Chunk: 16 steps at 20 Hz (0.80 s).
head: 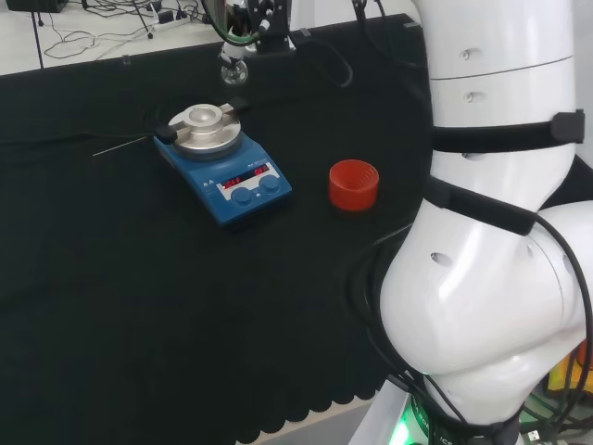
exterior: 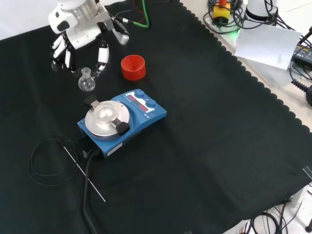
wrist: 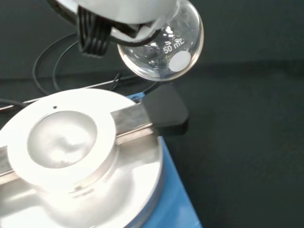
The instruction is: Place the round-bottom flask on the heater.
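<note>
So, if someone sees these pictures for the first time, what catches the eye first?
Probably the blue heater with its round silver top, in the middle of the black cloth. Next, in the front view, the hand above and left of it, holding a small clear flask in the air, not yet over the heater. The red ring beside the heater also stands out.

The round-bottom flask [wrist: 161, 45] carries a white printed volume mark on its clear bulb in the wrist view; it reads "50 m" and then a last letter cut off by glare, with a plain white round spot just under it. The heater [head: 225, 158] has two red lit number displays on its blue front panel in the head view, but the digits are too small to make out.
</note>
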Motion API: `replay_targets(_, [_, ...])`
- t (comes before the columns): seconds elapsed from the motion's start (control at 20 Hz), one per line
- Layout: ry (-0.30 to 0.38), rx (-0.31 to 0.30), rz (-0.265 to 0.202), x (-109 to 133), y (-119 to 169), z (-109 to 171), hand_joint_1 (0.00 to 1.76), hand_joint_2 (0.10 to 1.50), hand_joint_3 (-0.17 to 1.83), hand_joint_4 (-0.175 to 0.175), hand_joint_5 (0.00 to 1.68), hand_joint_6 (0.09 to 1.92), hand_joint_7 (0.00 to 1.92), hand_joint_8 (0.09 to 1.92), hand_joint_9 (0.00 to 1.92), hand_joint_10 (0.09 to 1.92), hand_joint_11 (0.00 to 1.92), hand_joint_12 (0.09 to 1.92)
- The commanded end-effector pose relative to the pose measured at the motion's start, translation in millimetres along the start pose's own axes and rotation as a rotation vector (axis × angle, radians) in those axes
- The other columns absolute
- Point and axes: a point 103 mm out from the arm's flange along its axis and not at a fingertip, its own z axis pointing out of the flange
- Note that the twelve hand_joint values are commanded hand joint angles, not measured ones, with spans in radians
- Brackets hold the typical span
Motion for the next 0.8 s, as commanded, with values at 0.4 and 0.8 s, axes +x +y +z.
replay_targets(0.4, [-0.003, 0.072, -0.069, 34, -6, 19, 1.11, 0.67, 0.78, 0.076, 1.12, 1.00, 0.28, 0.64, 0.57, 0.61, 0.35, 1.33])
replay_targets(0.8, [-0.011, 0.090, -0.085, 43, -2, 29, 1.11, 0.67, 0.78, 0.077, 1.12, 1.00, 0.28, 0.64, 0.57, 0.60, 0.35, 1.33])
